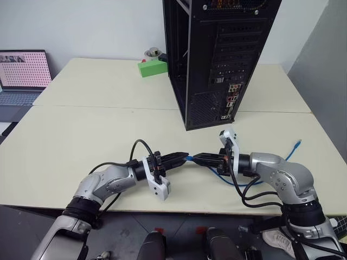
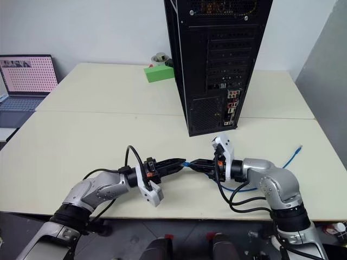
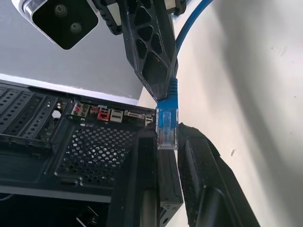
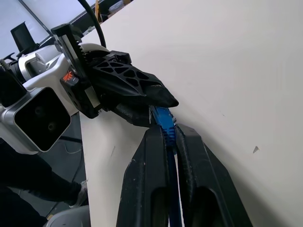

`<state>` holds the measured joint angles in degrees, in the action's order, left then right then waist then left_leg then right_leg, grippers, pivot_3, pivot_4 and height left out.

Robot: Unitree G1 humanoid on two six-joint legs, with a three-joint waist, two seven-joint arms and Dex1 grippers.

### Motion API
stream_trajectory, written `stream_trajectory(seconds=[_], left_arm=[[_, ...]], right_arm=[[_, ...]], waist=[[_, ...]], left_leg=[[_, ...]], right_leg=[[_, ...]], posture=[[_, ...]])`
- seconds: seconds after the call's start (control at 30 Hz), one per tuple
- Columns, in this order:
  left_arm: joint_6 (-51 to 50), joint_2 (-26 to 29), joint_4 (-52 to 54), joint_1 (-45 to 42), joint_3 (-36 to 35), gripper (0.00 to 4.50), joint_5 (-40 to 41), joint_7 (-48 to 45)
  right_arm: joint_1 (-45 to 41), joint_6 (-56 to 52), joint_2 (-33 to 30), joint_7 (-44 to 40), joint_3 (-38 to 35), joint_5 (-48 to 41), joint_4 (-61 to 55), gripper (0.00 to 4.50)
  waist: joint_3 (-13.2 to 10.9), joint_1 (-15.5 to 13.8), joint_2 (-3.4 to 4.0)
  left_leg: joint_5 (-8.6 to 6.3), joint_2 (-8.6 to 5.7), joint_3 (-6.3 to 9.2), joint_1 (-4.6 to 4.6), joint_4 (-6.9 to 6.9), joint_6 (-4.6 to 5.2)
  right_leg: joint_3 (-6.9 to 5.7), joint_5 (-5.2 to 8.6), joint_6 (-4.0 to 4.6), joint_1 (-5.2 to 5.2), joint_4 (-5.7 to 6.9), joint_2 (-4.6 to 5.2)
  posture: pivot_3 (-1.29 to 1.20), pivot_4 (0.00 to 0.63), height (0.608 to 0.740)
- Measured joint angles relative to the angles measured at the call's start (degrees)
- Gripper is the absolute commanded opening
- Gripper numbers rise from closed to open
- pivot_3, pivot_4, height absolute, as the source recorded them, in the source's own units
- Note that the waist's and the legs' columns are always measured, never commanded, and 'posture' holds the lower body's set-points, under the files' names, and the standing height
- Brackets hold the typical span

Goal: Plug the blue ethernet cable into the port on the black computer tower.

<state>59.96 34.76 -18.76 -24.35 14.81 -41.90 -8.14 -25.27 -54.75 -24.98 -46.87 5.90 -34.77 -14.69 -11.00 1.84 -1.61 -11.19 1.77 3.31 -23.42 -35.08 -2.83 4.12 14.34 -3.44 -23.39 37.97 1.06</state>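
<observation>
The blue ethernet cable's plug [image 3: 166, 124] hangs above the table's front, between both grippers. My left gripper [image 1: 183, 157] reaches in from the left, shut on the plug's clear tip. From the right, my right gripper [image 1: 197, 158] is shut on the blue cable [image 4: 164, 118] just behind the plug. The rest of the cord [image 1: 289, 154] loops over the table to its free end at the right. Beyond the grippers the black computer tower [image 1: 217, 59] stands upright with its rear facing me. Its coloured connector cluster [image 1: 231, 100] holds the port, but I cannot tell which socket it is.
A green box [image 1: 152, 68] and a small round thing [image 1: 153, 52] sit left of the tower at the back. An open laptop [image 1: 23, 76] stands at the far left, off the table [image 1: 81, 135]. Both arms hover near the table's front edge.
</observation>
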Motion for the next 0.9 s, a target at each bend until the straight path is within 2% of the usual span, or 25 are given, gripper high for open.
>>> stream_trajectory(seconds=[0.03, 0.1, 0.2, 0.47, 0.57, 0.7, 0.77, 0.9], left_arm=[[-0.31, -0.06, 0.00, 0.00, 0.18, 0.28, 0.03, -0.01], [-0.97, -0.21, -0.02, 0.09, 0.88, 0.98, 0.41, -0.17], [-2.00, -0.31, -0.03, 0.16, 1.02, 1.59, 1.84, -0.57], [-7.28, -0.05, -0.25, 2.18, 1.30, 3.07, 13.21, -7.89], [-14.76, -0.81, 1.53, 5.33, 1.57, 3.07, 22.97, -14.42], [-34.76, -4.43, 10.60, 9.03, 1.17, 3.07, 38.29, -22.74], [-47.38, -6.36, 16.61, 8.88, 0.64, 3.07, 43.32, -24.57], [-60.64, -8.62, 21.97, 7.42, 0.50, 3.07, 46.20, -24.96]], right_arm=[[-0.14, -0.01, -0.34, -0.42, 0.09, -0.06, 0.26, 0.00], [-0.21, 0.01, -0.95, -0.72, 0.40, -0.19, 0.75, 0.00], [-0.24, 0.07, -1.39, -1.07, 0.47, -0.21, 1.17, 0.00], [-0.25, 0.76, -1.84, -0.06, 0.28, 0.24, 1.52, 0.00], [-0.23, 2.58, -1.93, 3.50, -1.70, 2.08, 1.47, 0.00], [-0.16, 5.20, -1.46, 11.24, -5.37, 5.78, 0.94, 0.00], [-0.09, 6.35, 0.72, 17.69, -6.65, 9.04, 0.41, 0.00], [-0.24, 8.39, 4.56, 26.97, -7.46, 14.05, -0.05, 0.00]], waist=[[0.00, 0.00, 0.00], [0.00, 0.00, 0.00], [0.00, 0.01, 0.00], [0.00, 0.04, 0.00], [0.00, 0.04, 0.01], [0.00, -0.01, 0.00], [0.01, 0.04, 0.00], [0.01, 0.16, 0.01]], left_leg=[[0.00, 0.00, 0.00, 0.00, 0.00, 0.00], [0.00, 0.00, 0.00, 0.00, 0.00, 0.00], [0.00, 0.00, 0.00, 0.00, 0.00, 0.00], [0.00, 0.00, 0.00, 0.00, 0.00, 0.00], [0.00, 0.00, -0.01, -0.01, 0.00, 0.00], [0.00, 0.00, 0.03, -0.03, -0.01, 0.00], [0.00, 0.00, 0.04, -0.01, -0.01, 0.00], [0.00, 0.00, 0.05, -0.01, 0.00, 0.00]], right_leg=[[0.00, 0.00, 0.00, 0.00, 0.00, 0.00], [0.00, 0.00, 0.00, 0.00, 0.00, 0.00], [0.00, 0.00, 0.00, 0.00, 0.01, 0.00], [0.00, 0.00, 0.00, 0.00, 0.01, 0.00], [0.00, 0.00, 0.00, 0.00, -0.01, 0.01], [-0.03, 0.00, 0.00, 0.00, 0.01, -0.01], [-0.02, 0.00, 0.00, 0.00, 0.03, -0.02], [-0.01, 0.01, 0.00, 0.00, 0.02, -0.04]], posture=[[0.00, 0.150, 0.740], [0.00, 0.150, 0.740], [0.00, 0.150, 0.740], [0.00, 0.150, 0.740], [0.00, 0.150, 0.740], [0.00, 0.150, 0.740], [0.00, 0.150, 0.740], [0.00, 0.150, 0.740]])
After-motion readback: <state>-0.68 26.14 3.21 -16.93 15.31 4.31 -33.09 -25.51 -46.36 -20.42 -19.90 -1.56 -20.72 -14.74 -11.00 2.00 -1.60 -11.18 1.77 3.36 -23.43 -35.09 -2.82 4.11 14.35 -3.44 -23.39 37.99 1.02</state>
